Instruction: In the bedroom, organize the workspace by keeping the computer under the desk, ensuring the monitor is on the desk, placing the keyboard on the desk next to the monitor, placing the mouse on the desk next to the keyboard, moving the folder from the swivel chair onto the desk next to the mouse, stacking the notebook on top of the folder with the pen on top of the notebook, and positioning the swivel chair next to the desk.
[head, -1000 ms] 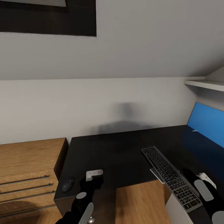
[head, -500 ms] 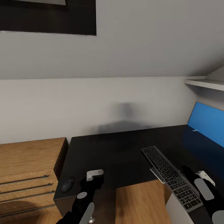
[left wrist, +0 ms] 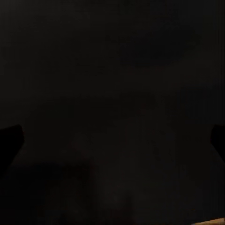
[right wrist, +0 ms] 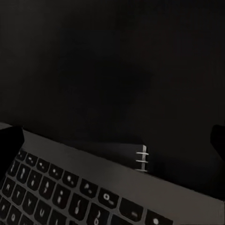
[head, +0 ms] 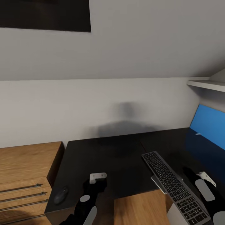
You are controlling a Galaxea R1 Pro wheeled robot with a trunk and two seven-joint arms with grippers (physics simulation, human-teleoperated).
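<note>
A black desk [head: 103, 156] stands against a pale wall, seen from above by the robot's head camera. A wooden chest of drawers [head: 22, 175] with thin metal handles sits just beside the desk on the left. A blue monitor screen [head: 207, 126] stands on the desk at the far right, under a white shelf [head: 207, 85].

A dark keyboard [head: 172, 184] lies on the desk at an angle, running from the middle toward the lower right corner of the picture, close to the monitor. A thin grey-edged object, possibly a notebook, peeks out from beneath the keyboard's left side; in the right wrist view a small spiral binding [right wrist: 142, 160] shows at the keyboard's [right wrist: 70, 187] edge. A dark mouse [head: 61, 194] rests near the desk's front left corner, well apart from the keyboard.

The left gripper [head: 97, 177] hovers over the front of the desk, between the mouse and the keyboard. In the left wrist view its dark fingertips [left wrist: 10, 136] sit at opposite edges of the frame, spread wide with nothing between them but the dark desk surface.

The right gripper [head: 204, 176] hangs just beside the keyboard's right side. Its fingertips [right wrist: 9, 143] also stand wide apart in the right wrist view, holding nothing.
</note>
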